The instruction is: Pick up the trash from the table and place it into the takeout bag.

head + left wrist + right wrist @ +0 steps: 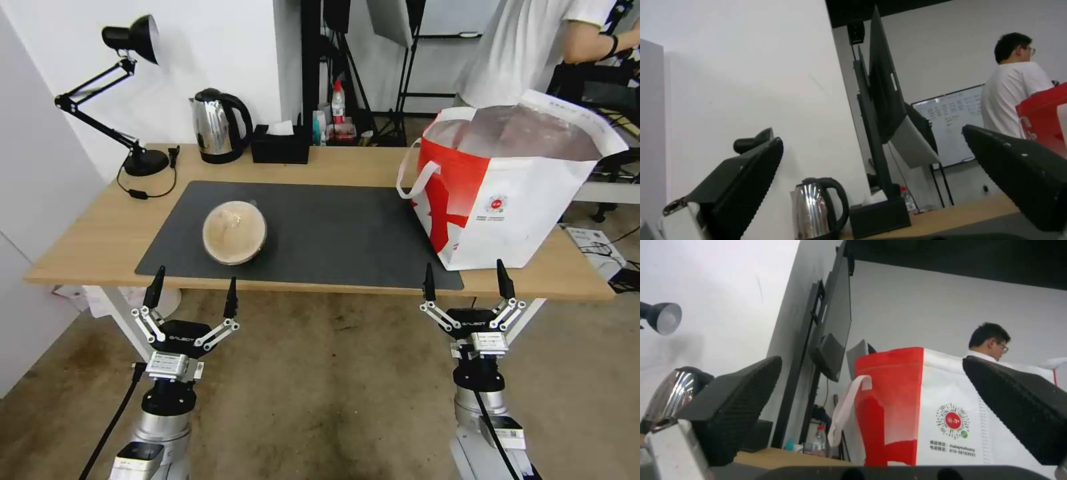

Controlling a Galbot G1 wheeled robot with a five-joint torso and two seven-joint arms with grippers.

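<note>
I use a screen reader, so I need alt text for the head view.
A round clear-lidded bowl of tan food sits on the table's dark mat, with the takeout bag standing at the table's right end. The left gripper and right gripper hang open before the near edge; a kettle, tissue box and lamp line the back.

"GALBOT" on left gripper and right gripper bodies.

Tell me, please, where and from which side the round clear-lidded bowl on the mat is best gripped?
Probably across its rim, from above. The bowl sits upright and flat on the dark mat, low and wide, with a domed lid that offers little purchase. The open left gripper hangs nearest, just off the table edge; whether its fingers span the rim is uncertain.
</note>
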